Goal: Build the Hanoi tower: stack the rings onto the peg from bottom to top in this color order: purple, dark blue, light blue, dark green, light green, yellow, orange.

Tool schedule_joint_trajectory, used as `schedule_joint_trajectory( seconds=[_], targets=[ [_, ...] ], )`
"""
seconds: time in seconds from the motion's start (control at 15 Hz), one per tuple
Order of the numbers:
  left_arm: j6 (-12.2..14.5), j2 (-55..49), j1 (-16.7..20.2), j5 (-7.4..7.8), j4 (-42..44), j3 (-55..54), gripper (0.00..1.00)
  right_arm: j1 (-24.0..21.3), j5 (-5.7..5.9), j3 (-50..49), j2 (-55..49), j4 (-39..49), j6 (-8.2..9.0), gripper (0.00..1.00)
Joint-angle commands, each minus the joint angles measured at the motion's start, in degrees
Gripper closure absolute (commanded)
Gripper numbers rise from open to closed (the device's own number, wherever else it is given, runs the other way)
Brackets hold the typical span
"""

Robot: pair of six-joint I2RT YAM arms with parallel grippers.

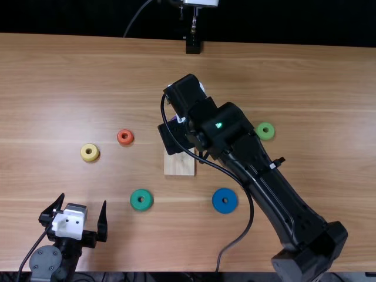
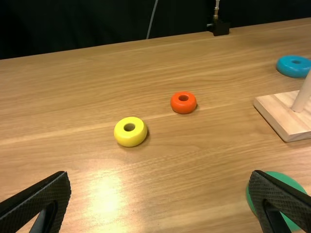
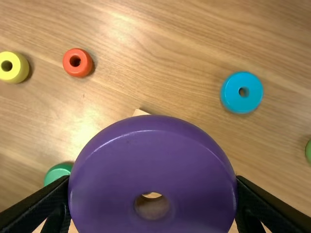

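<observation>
Across the scene from near edge to far edge, light brown table (image 1: 317,88), with wood stretching left, right and far beyond the rings. From near right to the middle, right arm (image 1: 264,182), ending in right gripper (image 1: 191,114), jaws clamped on purple ring (image 3: 150,145), high over wooden base (image 1: 179,165) and its peg (image 2: 303,93). At near left, left gripper (image 1: 83,200), jaws wide apart with wood between. Right of the base and nearer, dark blue ring (image 1: 217,201); just beyond the base's far side, light blue ring (image 3: 231,94). Between left gripper and dark blue ring, dark green ring (image 1: 134,201); right of the right arm, light green ring (image 1: 259,131). Far left, yellow ring (image 1: 84,155); between it and the base, orange ring (image 1: 120,138).
</observation>
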Motion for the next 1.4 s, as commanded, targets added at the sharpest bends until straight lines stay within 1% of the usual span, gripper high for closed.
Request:
schedule_joint_trajectory(
  seconds=[0.0,0.4,0.8,1.33],
  targets=[
    [0.8,-0.7,0.6,0.88,-4.6,-6.0,0.0,0.9,0.47,1.9,1.2,0.2,0.41,1.0],
    [0.8,-0.7,0.6,0.99,-4.6,-6.0,0.0,1.0,0.47,1.4,3.6,0.2,0.41,1.0],
    [0.8,-0.7,0.6,0.88,-4.6,-6.0,0.0,1.0,0.47,0.8,3.9,0.0,0.41,1.0],
    [0.8,-0.7,0.6,0.88,-4.6,-6.0,0.0,1.1,0.26,-4.3,6.1,0.3,0.73,1.0]
  ],
)
